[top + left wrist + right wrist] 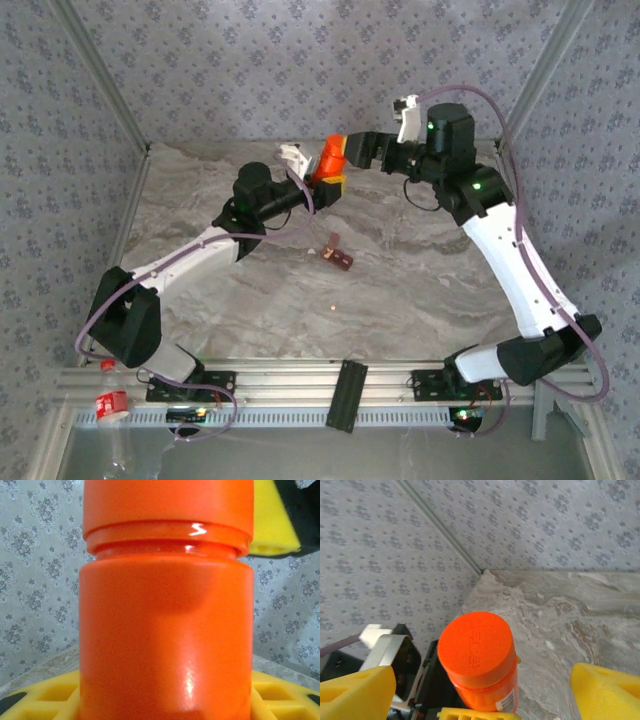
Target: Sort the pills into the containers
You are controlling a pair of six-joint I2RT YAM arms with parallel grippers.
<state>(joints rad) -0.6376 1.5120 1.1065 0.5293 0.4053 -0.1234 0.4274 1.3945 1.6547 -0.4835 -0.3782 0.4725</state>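
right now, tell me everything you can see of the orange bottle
The orange bottle is glossy plastic: a cylinder, ridged neck, flat round cap in place, white label low on its side. The left hand grips its body between yellow pads, above the marble table. The right hand stands open around the cap, not touching it.

We see two arms, the left arm (195, 255) and the right arm (515, 255). Both have white shells and black joints. A thin purple cable (603, 372) loops along each. Small green lights (477, 185) glow at two o'clock. The fingers (355, 690) have yellow pads.
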